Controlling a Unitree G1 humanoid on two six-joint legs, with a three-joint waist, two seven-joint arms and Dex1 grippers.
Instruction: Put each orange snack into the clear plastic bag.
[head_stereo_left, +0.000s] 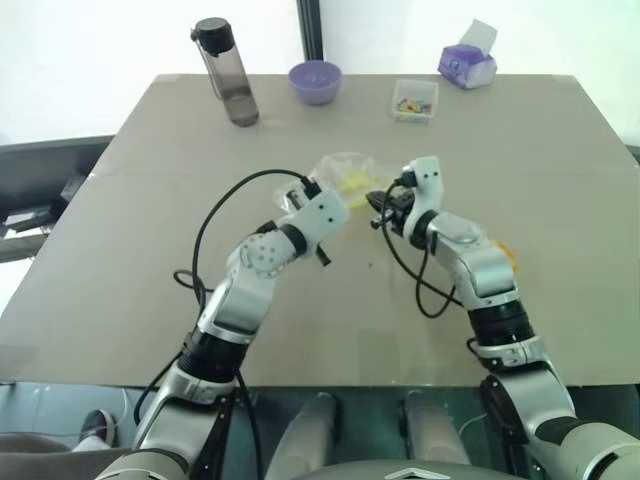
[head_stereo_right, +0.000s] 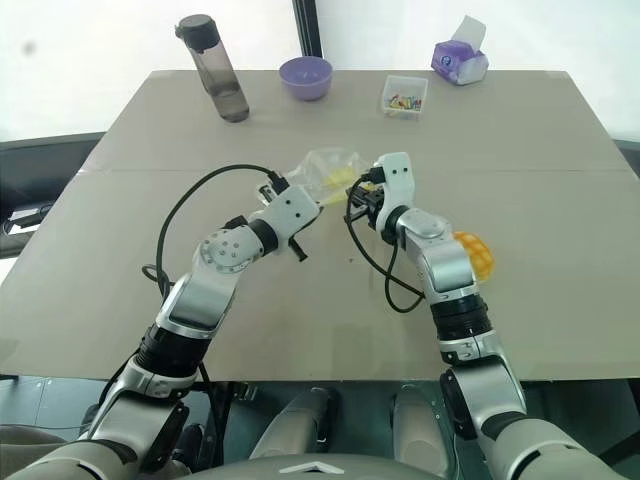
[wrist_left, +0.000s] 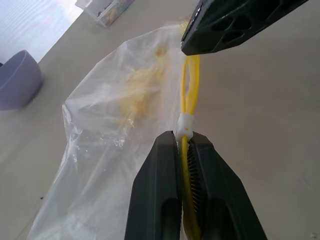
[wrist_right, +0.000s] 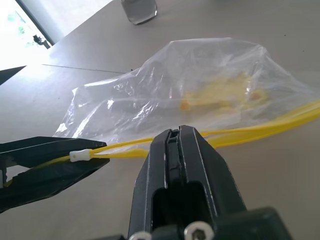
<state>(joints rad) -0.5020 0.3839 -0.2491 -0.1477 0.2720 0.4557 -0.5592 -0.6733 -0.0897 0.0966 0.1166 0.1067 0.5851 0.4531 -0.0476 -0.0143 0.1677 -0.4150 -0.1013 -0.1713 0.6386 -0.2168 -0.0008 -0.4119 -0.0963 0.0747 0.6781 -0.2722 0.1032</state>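
Clear plastic bag (wrist_left: 115, 130) on the table (head_stereo_left: 150, 200), left gripper (wrist_left: 184, 145) jaws pinched on its yellow strip, right gripper (wrist_right: 175, 142) jaws clamped on the strip too, orange snack (head_stereo_right: 473, 254) beside right forearm

This looks like a robot test room or lab rather than a home. A plain grey-brown table (head_stereo_left: 150, 300) stands alone before bright white walls or windows, split by a dark upright post (head_stereo_left: 310, 28) behind its far edge. Along that far edge sits a sparse row of everyday props: a dark drinking bottle (head_stereo_left: 226, 72) near the far left corner, a purple bowl (head_stereo_left: 315, 81), a small clear box of coloured bits (head_stereo_left: 415, 100) and a purple tissue pack (head_stereo_left: 467, 65) towards the far right corner. Loose black cables (head_stereo_left: 215, 215) run in the open over the table.
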